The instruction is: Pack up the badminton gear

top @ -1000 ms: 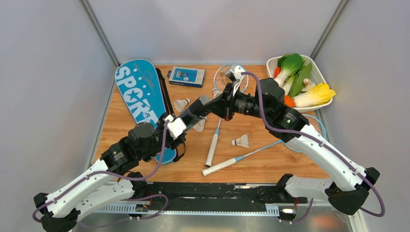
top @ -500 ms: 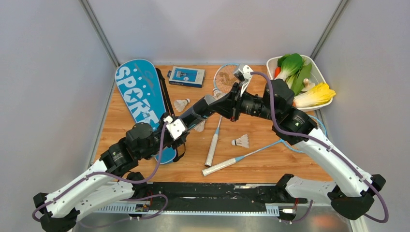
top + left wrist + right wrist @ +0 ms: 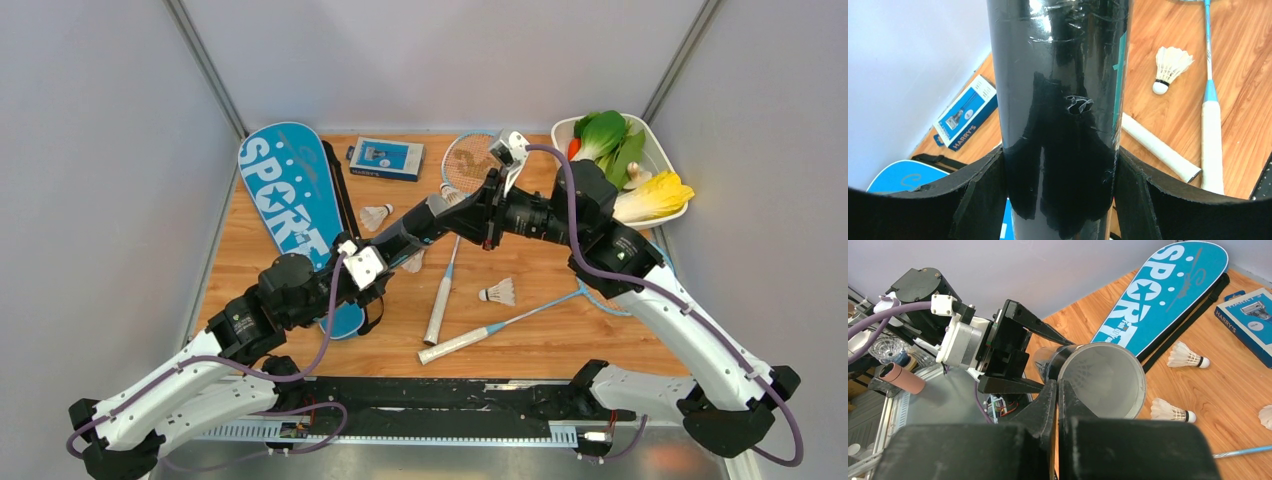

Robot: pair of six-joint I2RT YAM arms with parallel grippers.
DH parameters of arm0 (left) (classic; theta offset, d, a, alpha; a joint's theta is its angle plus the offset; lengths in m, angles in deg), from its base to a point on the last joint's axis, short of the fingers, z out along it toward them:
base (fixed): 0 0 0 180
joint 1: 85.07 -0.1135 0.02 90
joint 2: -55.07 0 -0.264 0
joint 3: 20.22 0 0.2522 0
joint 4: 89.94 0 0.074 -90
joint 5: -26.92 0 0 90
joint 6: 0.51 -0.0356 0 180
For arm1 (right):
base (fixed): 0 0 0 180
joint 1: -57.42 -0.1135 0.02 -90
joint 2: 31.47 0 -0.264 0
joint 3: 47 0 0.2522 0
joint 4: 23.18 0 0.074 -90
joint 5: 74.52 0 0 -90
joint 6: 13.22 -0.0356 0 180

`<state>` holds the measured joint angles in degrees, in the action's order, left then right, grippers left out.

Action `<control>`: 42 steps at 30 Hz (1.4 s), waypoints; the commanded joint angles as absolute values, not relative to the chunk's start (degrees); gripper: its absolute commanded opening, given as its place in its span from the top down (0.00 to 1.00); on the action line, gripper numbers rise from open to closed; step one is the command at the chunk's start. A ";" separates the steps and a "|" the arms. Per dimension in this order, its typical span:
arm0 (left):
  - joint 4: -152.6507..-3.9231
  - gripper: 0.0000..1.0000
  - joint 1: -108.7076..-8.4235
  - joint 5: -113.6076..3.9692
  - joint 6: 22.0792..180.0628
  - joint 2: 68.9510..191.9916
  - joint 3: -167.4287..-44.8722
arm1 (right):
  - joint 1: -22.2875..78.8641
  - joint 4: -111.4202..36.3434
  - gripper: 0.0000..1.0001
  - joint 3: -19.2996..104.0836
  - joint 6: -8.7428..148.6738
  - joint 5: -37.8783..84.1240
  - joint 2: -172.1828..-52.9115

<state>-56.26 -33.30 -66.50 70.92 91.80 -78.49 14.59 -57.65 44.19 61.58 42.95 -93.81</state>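
Left claw is clamped on both sides of a long glossy black tube, holding it raised above the wooden desk, its capped end turned toward the right arm. Right claw has its two black fingers pressed together with nothing visible between them, the tips just at the rim of the tube's cap.

On the desk, a blue "SPORT" racket cover lies at the left. One white feather shuttlecock sits just beside it, and a second shuttlecock lies near the white handles of the two rackets. The first light-blue-framed racket points away from the arms. The second racket lies slanted, its head largely hidden under the right arm.
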 commanded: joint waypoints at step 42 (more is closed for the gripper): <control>-53.54 0.50 -33.99 -66.03 69.01 92.78 -78.94 | 19.39 -47.94 0.60 37.57 55.82 60.57 -99.14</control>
<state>-49.00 -33.84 -66.98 70.46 92.74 -76.83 19.35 -51.18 38.46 56.94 58.03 -98.73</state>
